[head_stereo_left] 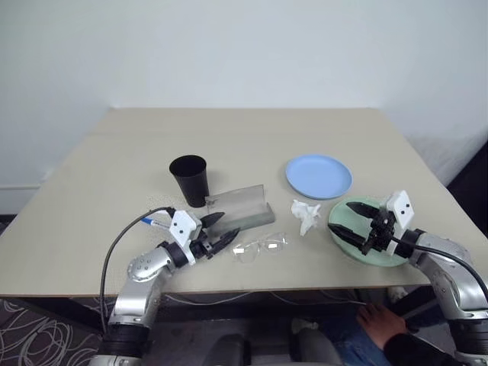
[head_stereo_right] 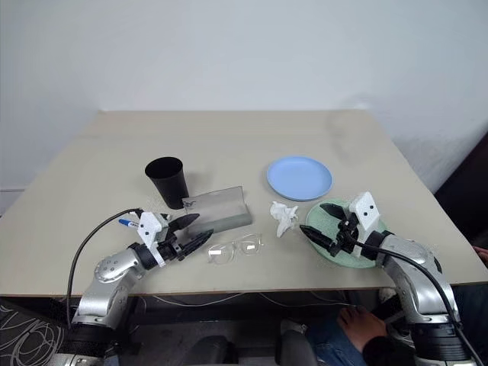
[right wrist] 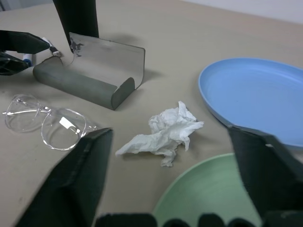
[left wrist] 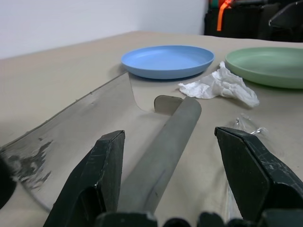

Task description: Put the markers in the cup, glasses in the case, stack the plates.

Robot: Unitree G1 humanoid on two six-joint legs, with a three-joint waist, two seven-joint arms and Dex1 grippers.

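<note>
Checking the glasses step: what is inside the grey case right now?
The case stands open and its visible interior holds nothing; the glasses lie on the table beside it. Its front wall hides the trough floor.

Even, soft overhead light, faint shadows, no glare; wrist views blur up close.

My arms are silver-grey metal with rounded joint housings, each ending in a black wrist section. The left gripper (head_stereo_left: pixel 221 232) and right gripper (head_stereo_left: pixel 358 229) each carry two black, tapered, pointed fingers (left wrist: pixel 97 182), matte and slightly scuffed. A small white block with dark dots sits atop each wrist. A black cable (head_stereo_left: pixel 114 252) loops along my left arm; another runs down the right forearm.
</note>
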